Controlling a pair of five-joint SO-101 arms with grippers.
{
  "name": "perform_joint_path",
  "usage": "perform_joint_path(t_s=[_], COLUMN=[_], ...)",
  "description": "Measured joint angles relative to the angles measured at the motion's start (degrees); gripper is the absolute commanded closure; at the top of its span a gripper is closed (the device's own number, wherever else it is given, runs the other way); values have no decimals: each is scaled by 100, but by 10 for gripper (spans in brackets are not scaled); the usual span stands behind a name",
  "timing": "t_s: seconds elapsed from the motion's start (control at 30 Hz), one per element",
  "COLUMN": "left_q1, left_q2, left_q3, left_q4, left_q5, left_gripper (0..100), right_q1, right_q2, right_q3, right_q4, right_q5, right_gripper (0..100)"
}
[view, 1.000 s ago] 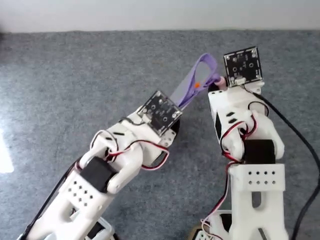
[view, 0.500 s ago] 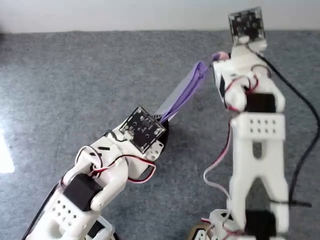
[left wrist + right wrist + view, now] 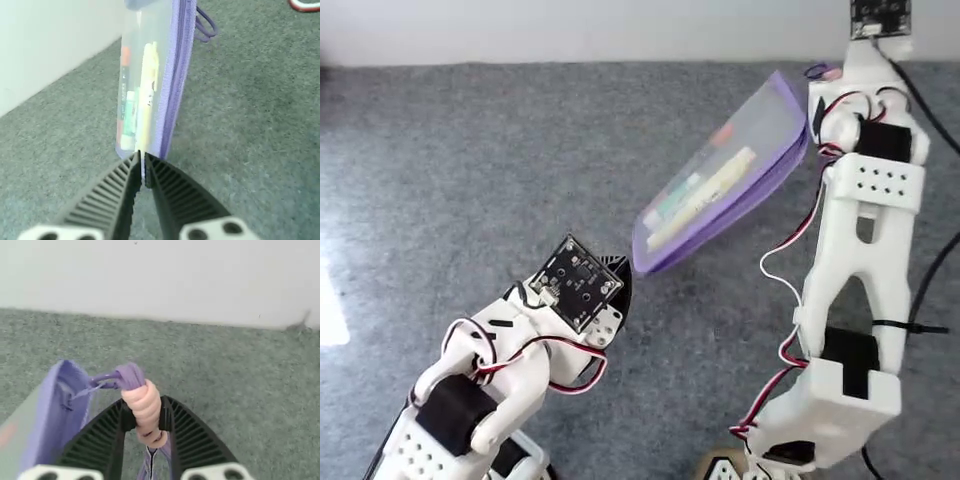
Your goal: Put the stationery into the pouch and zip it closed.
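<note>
Left wrist view: my left pincer (image 3: pixel 141 162) is pinched almost fully together on the near end of the pouch (image 3: pixel 172 75), with only a thin edge of it caught between the tips; I judge this grip is there as an anchor, so the zip has something to pull against. In the right wrist view my right pincer (image 3: pixel 145 410) is clamped on the pink pull (image 3: pixel 144 395), which joins the slider by a purple loop at the pouch's far end; holding the pull rather than the fabric lets that arm draw the slider along. Between the two pincers the pouch is stretched taut; in the high view it slants with its clear face up, and it appears raised off the grey table (image 3: pixel 470 170), though I cannot be sure its lower edge is free. The stationery (image 3: pixel 142 95) lies lengthwise inside, pens and a stick side by side behind the clear wall. With the pull at the far end, I judge the zip is closed or nearly so; what remains, I think, is to set the pouch down and let go.
</note>
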Motion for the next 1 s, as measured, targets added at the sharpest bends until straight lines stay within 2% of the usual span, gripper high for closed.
perform_joint_path(t_s=[0.2, 0.37, 0.43, 0.57, 0.8, 0.87, 1.0], left_q1=[-18, -9, -18, 0, -18, -26, -448], left_q2=[-9, -9, -18, -18, -18, -18, -18], left_q3=[0, 0, 0, 0, 0, 0, 0], left_q4=[0, 0, 0, 0, 0, 0, 193], left_q5=[0, 387, 607, 993, 1064, 1081, 1099], left_gripper=[954, 750, 701, 700, 732, 734, 731], right_q1=[0, -26, -105, -404, -598, -387, 79], right_q2=[-220, -862, -1125, -1714, -2101, -2092, -1899], right_q3=[-35, -35, -35, -35, -35, 53, 141], right_q4=[800, 1670, 1925, 2435, 2690, 2708, 3323], right_q5=[0, 0, -35, -193, -246, -246, -246], right_gripper=[991, 991, 991, 991, 985, 950, 742])
